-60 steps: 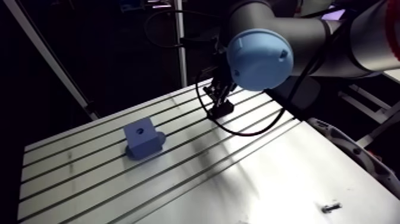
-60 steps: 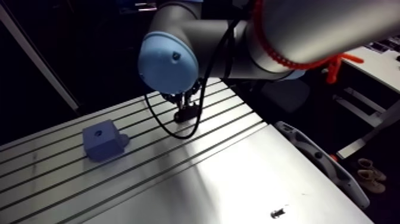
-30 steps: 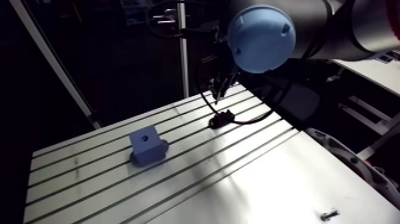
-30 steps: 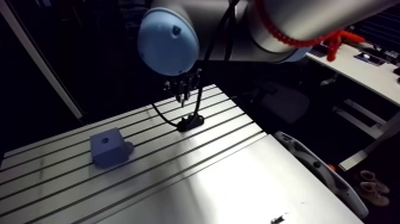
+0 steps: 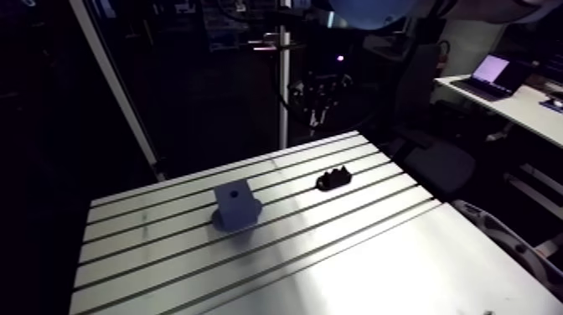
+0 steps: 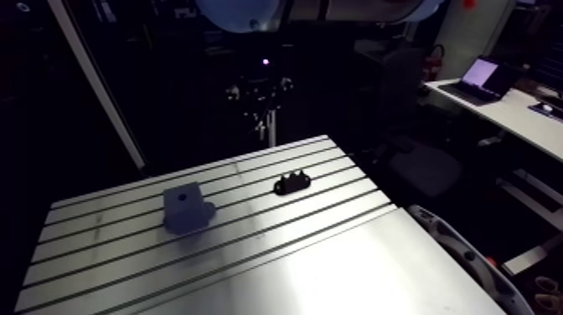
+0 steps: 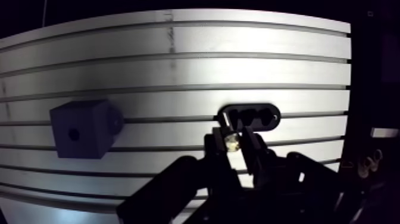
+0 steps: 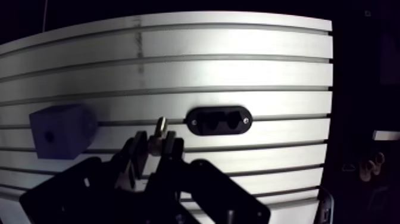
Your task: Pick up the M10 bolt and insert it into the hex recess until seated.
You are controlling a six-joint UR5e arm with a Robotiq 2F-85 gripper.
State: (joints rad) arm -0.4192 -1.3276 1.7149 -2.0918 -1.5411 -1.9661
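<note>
Black two-fingered hand (image 7: 233,143), light-blue joint cap (image 6: 239,10)

A small metallic bolt (image 7: 232,141) is held clamped between the two fingers (image 7: 215,145) of the gripper (image 7: 234,145); a black oval holder (image 7: 250,116) with three raised prongs is seen just ahead of the fingertips, on the slotted table (image 7: 178,71); a blue block (image 7: 80,128) with one round hole is set well apart beside it.

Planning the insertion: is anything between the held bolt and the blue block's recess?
Nothing visible does. The gripper grips the bolt; the black holder lies ahead of it, off the line to the blue block.
</note>
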